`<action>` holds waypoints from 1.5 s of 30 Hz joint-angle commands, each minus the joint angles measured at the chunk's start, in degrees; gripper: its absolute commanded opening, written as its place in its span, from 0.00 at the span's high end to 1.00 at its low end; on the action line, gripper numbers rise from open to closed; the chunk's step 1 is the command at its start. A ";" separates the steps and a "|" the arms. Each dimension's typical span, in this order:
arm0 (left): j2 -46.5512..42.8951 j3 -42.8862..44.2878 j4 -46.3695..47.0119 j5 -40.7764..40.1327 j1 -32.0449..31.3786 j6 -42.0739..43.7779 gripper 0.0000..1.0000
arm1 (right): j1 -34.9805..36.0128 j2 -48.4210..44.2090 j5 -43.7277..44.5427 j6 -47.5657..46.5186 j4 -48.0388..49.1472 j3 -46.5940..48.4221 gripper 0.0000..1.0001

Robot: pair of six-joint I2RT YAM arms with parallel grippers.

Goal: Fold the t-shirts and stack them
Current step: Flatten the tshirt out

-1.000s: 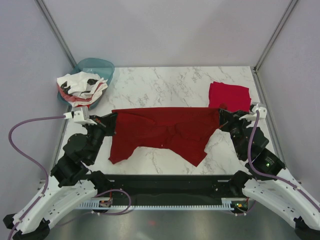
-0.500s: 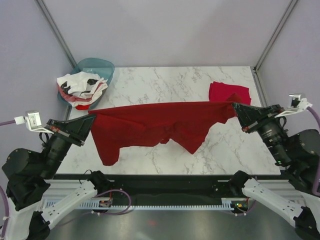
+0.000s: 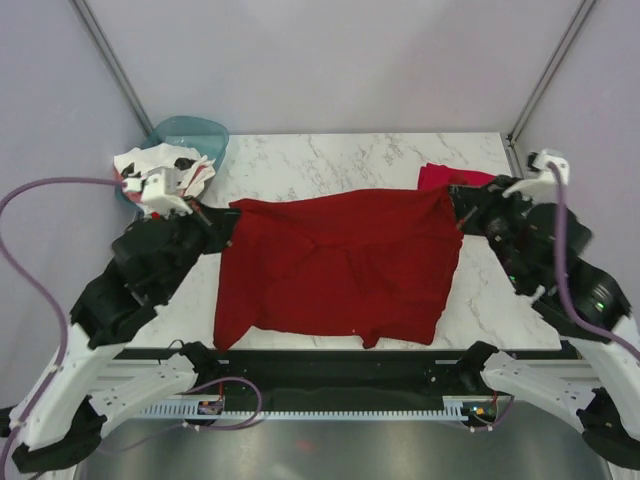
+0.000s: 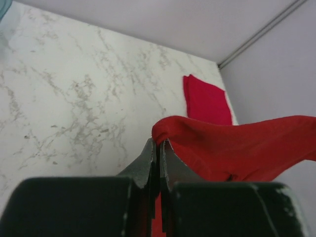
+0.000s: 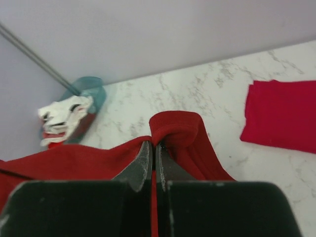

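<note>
Holding a dark maroon t-shirt (image 3: 340,265) spread wide over the marble table (image 3: 350,165), near hem toward the front edge. Heaped in the teal basin (image 3: 195,132) at far left: white t-shirts (image 3: 150,165). Lying folded at far right, just beyond the maroon cloth, a crimson t-shirt (image 3: 445,177). Pinching the 2 far corners, left gripper (image 4: 157,145) and right gripper (image 5: 154,145), both clenched on maroon cloth.

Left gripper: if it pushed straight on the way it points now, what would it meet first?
Beyond the maroon shirt it grips, the left gripper faces bare table first. The folded shirt lies right of that line, probably missed, though depth is unclear.
</note>
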 commanded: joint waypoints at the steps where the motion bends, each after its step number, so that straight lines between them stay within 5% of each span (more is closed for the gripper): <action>1: 8.21 1.14 1.09 -9.22 0.44 0.60 0.98 | -0.23 7.77 11.19 -1.28 3.24 -4.07 1.00; 6: 26.23 2.55 3.98 -5.05 8.16 0.08 0.98 | -1.63 20.42 18.50 -0.67 12.37 -9.52 1.00; 12: 48.37 12.02 9.62 1.42 22.05 0.16 0.97 | -13.13 42.20 11.84 3.98 22.75 -1.82 0.96; 13: 52.14 14.74 9.53 1.50 23.02 3.39 0.83 | -14.63 45.63 10.43 3.81 22.93 0.99 0.86; 14: 54.97 20.33 7.36 1.67 24.42 4.99 0.54 | -16.64 51.75 7.81 3.03 22.59 3.98 0.61; 15: 60.48 23.61 4.55 -0.68 24.79 4.83 0.03 | -17.10 54.25 7.61 1.11 20.06 9.66 0.08; 16: 62.36 26.77 1.65 -1.22 25.05 4.48 0.00 | -17.10 56.10 8.30 0.22 18.47 11.98 0.02; 19: 62.74 30.50 -1.01 -0.79 24.97 5.27 0.00 | -16.93 56.83 6.03 -1.64 19.40 11.40 0.02; 25: 56.94 22.86 1.09 5.08 24.88 2.56 0.00 | -17.63 49.53 5.06 -1.20 26.01 -4.24 0.10; 32: 45.45 0.03 11.09 9.84 19.61 -4.57 0.02 | -20.43 51.02 1.64 2.57 27.32 -14.96 0.14; 37: 35.06 -19.91 26.65 13.80 19.16 -7.39 0.03 | -24.83 58.03 -4.34 4.60 29.61 -15.25 0.21; 45: 32.40 -27.77 35.01 13.54 19.16 0.95 0.04 | -28.35 64.90 -10.22 2.84 34.97 -9.45 0.27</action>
